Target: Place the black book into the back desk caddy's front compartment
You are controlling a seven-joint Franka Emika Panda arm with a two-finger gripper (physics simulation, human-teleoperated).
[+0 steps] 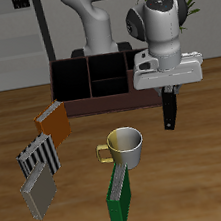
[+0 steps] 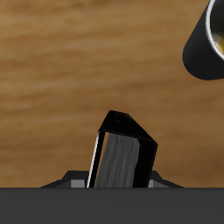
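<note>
Jaws were clamped on the black book (image 1: 169,109), so the gripper (image 1: 167,92) had it hanging upright, long axis vertical, off the table (image 1: 209,178). The back desk caddy (image 1: 96,79) sat toward the back edge, its front compartment (image 1: 107,84) sideways from the book.
</note>
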